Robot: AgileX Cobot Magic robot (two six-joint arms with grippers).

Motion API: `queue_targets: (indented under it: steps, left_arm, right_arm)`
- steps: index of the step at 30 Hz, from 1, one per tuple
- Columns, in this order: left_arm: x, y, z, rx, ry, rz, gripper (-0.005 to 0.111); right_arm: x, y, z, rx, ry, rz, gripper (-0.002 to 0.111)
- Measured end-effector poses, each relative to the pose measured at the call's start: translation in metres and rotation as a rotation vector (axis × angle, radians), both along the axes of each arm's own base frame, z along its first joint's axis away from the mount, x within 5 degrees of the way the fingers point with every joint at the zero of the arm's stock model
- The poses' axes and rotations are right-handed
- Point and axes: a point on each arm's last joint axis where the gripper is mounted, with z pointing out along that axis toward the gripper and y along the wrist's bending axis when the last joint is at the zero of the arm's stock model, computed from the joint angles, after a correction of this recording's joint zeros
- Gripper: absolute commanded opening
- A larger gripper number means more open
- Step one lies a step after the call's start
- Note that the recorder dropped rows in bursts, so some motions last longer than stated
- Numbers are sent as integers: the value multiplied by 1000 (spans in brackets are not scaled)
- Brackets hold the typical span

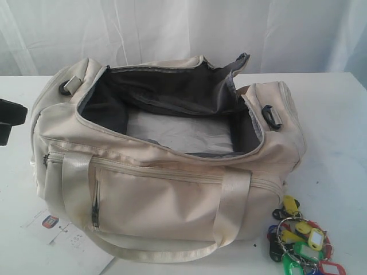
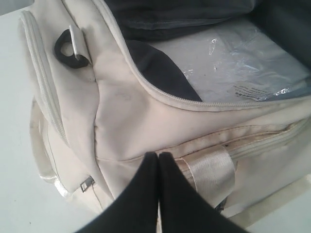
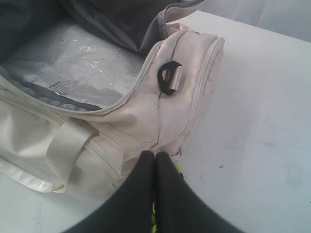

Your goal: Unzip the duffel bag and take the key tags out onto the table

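bag: duffel bag (image 1: 172, 195) unzipped, gaping | key tags (image 1: 298, 243): out on the surface (image 1: 332, 143), near edge, just beside the bag | left gripper (image 2: 158, 160), right gripper (image 3: 154, 158): both pinched closed, empty | todo: nothing really, looks done imo

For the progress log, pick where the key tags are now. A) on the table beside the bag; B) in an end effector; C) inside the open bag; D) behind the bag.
A: the key tags lie on the table beside the bag, outside its open top.
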Motion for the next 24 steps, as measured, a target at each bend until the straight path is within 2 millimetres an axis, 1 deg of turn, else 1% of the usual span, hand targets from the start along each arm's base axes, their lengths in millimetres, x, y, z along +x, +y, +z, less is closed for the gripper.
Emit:
queue_targets:
  steps: [2, 4, 7, 11, 13, 14, 18, 20, 24]
  left_arm:
    - [-6, 2, 0, -5, -21, 6, 0]
    - [-16, 5, 0, -15, -65, 17, 0]
    - [-36, 11, -5, -30, -125, 34, 0]
    - [-70, 25, -13, -49, -224, 84, 0]
    - [-83, 30, -17, -56, -270, 116, 0]
    - [-91, 33, -23, -58, -296, 140, 0]
    - [-110, 39, -45, -57, -345, 204, 0]
    - [-115, 41, -60, -53, -347, 227, 0]
    - [-118, 43, -88, -43, -321, 260, 0]
  right_arm:
    - [0, 0, 0, 0, 0, 0, 0]
    - [0, 0, 0, 0, 0, 0, 0]
    - [0, 0, 0, 0, 0, 0, 0]
    - [0, 0, 0, 0, 0, 0, 0]
    - [0, 0, 0, 1, -2, 0, 0]
    - [0, 0, 0, 1, -2, 0, 0]
    - [0, 0, 0, 1, -2, 0, 0]
    - [0, 0, 0, 1, -2, 0, 0]
    - [0, 0, 0, 1, -2, 0, 0]
